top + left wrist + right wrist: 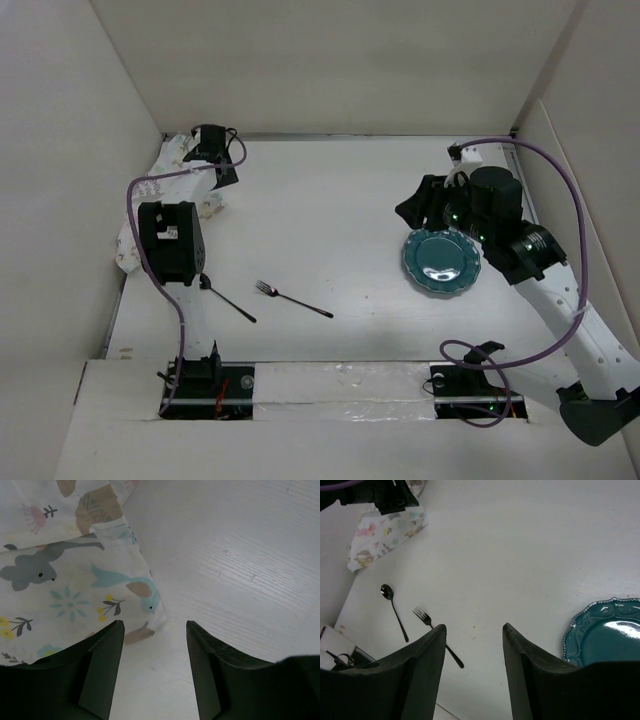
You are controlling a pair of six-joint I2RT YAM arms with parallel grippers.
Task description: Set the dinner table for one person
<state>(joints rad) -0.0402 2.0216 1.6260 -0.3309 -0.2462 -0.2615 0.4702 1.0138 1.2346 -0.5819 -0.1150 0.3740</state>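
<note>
Standing here, I can read no writing, numbers or brand marks anywhere. The dinner table [330, 210] shows no lettering, and the placemat [70, 595] carries only printed animals and plants. A small round spot [247, 381] at the near edge might be a sticker, but it is too small to tell.

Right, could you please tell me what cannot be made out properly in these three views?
Placemat: top view, partly under the left arm; left wrist view, cut off by the frame edges.
Plate: top view, right rim under the right arm; right wrist view, cut off at the right edge.
Fork: right wrist view, handle partly behind a finger.
</note>
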